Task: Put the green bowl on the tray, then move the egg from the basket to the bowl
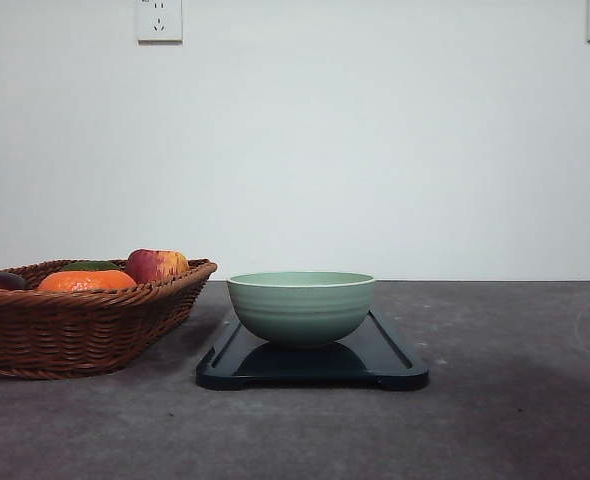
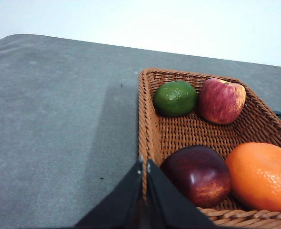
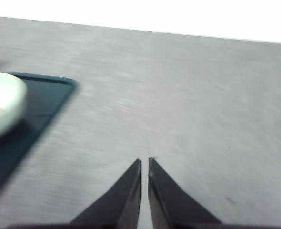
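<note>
pale sage-green round ceramic bowl with faint ridges, standing on flat dark navy tray with rounded corners, centre of front view. brown woven wicker basket at lower left, just beside tray, holding red apple, green fruit, dark red fruit and orange. egg partly visible in bowl. left gripper pressed together, at basket's braided rim. right gripper pressed together above grey matte table, blurred.
</note>
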